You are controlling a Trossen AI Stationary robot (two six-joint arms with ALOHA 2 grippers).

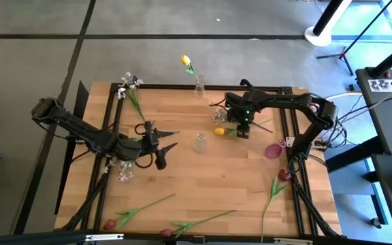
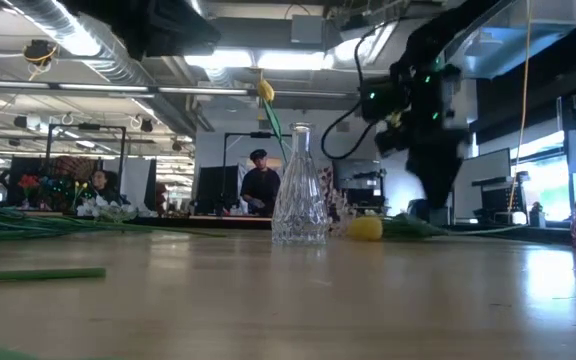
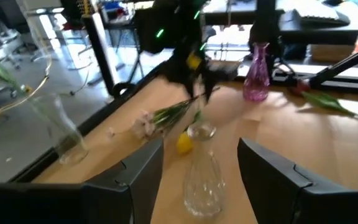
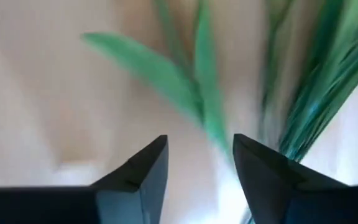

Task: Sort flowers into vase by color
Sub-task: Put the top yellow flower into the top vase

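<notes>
A yellow tulip (image 1: 220, 131) lies flat on the table near its middle; its head (image 2: 366, 228) shows in the low view. My right gripper (image 1: 242, 128) hangs just over its green stem, open, and blurred green leaves (image 4: 197, 93) run between the fingers (image 4: 199, 146). My left gripper (image 1: 172, 138) is open and level at the table's left, pointing at the middle clear vase (image 1: 200, 143), which stands in front of its fingers (image 3: 201, 168). Another yellow tulip (image 1: 186, 61) stands in a clear vase (image 1: 199, 85) at the far edge.
A pink vase (image 1: 273, 151) stands right of centre. White-pink sprays (image 1: 124, 170) lie at the far left (image 1: 129, 85) and under my left arm. Dark red tulips lie along the near edge (image 1: 167, 233) and at the right (image 1: 284, 175). People sit in the room beyond (image 2: 260, 180).
</notes>
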